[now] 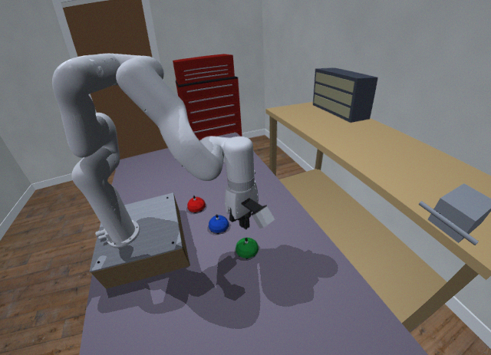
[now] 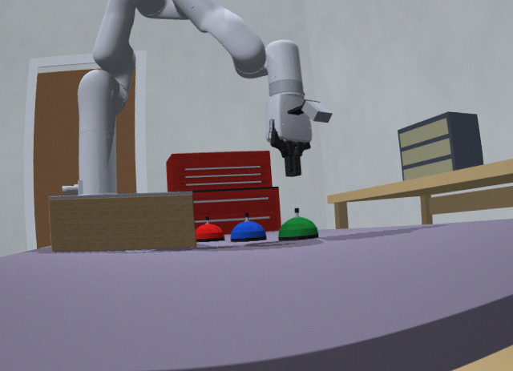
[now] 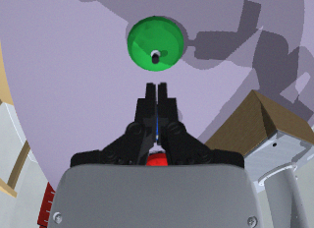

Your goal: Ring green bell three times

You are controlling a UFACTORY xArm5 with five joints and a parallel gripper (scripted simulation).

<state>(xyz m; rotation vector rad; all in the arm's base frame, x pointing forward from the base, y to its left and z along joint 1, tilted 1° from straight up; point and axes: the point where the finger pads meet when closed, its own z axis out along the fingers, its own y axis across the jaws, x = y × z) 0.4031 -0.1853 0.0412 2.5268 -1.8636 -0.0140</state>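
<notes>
The green bell (image 1: 246, 248) sits on the purple table top, nearest the front of a row of three bells. It also shows in the exterior view (image 2: 298, 228) and in the wrist view (image 3: 155, 43), with its small dark button standing up on top. My gripper (image 1: 244, 223) is shut and empty. It points straight down and hangs well above the green bell's button in the exterior view (image 2: 292, 171). In the wrist view my closed fingertips sit just short of the bell.
A blue bell (image 1: 217, 223) and a red bell (image 1: 196, 204) stand in line behind the green one, toward the arm's wooden base box (image 1: 138, 240). A wooden workbench (image 1: 380, 161) runs along the right, with a red tool chest (image 1: 209, 96) at the back.
</notes>
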